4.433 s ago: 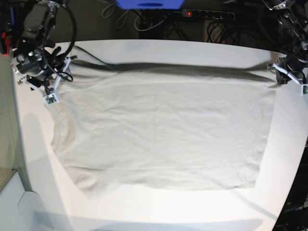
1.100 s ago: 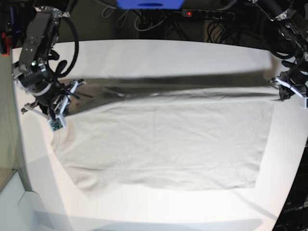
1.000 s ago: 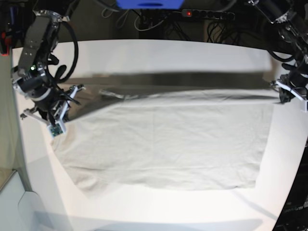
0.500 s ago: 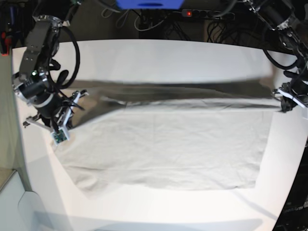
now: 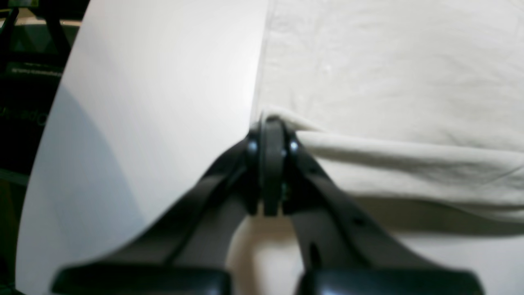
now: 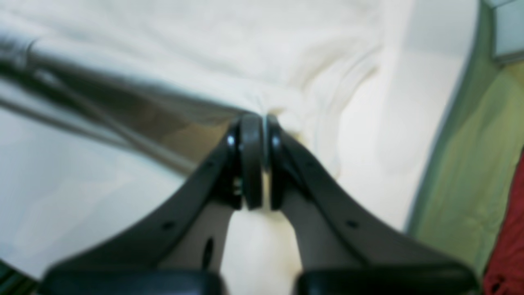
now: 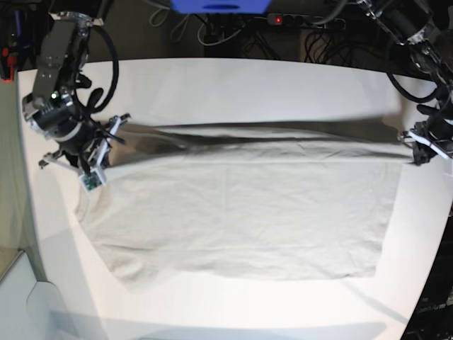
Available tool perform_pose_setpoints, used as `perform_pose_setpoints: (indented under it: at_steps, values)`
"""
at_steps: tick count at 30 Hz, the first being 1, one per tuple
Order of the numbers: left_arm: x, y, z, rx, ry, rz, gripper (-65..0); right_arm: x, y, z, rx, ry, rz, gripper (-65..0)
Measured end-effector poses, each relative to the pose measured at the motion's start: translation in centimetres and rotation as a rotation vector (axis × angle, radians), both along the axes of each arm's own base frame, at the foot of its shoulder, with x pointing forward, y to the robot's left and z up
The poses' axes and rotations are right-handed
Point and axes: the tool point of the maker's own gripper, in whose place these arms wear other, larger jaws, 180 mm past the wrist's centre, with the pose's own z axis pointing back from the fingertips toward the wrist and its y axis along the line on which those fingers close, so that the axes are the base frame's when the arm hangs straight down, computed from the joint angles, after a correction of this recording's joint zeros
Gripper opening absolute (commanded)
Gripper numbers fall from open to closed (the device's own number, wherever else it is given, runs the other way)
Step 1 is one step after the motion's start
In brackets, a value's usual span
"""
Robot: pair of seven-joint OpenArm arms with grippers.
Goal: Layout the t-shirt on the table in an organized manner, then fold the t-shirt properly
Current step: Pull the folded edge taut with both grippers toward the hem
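The beige t-shirt (image 7: 241, 205) lies spread across the white table (image 7: 248, 85), with its far edge raised and stretched between both grippers. My left gripper (image 7: 416, 150) is shut on the far right corner. In the left wrist view the left gripper (image 5: 268, 123) pinches a rolled edge of the t-shirt (image 5: 389, 82) above the table (image 5: 163, 82). My right gripper (image 7: 105, 147) is shut on the far left corner. In the blurred right wrist view the right gripper (image 6: 257, 121) has bunched t-shirt (image 6: 286, 49) cloth at its tips.
A power strip (image 7: 304, 21) with a red light, a blue object (image 7: 219, 6) and cables lie beyond the table's far edge. The curved table edge (image 7: 435, 234) runs close to the shirt's right side. A green surface (image 6: 462, 172) borders the table near the right gripper.
Both grippers carried the shirt's far edge a little toward the front, holding it raised above the table. In the last half second the right gripper shifted slightly back and the shadow under the edge narrowed.
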Motion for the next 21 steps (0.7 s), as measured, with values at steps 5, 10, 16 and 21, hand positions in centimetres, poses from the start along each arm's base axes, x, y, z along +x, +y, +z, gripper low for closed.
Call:
perform_pose_setpoints:
  at_steps: [5, 10, 16, 21]
  values:
    - [0.0, 0.0, 0.0, 0.0, -0.001, 0.0, -64.9, -0.9, 0.3, -0.7, 0.011, 0.01, 0.008, -63.9]
    - [0.5, 0.0, 0.4, -0.001, -0.014, 0.0, -64.9, -1.1, 0.2, -0.2, 0.009, -0.014, 0.015, -64.0]
    - [0.4, 0.1, -0.5, -0.023, 0.004, 0.007, -64.9, -4.0, 0.7, -1.8, 0.044, -0.016, 0.059, -64.0]
    - [0.3, 0.1, -0.8, -0.031, 0.011, 0.007, -64.9, -6.5, 2.0, -2.7, 0.114, -0.025, 0.086, -64.0]
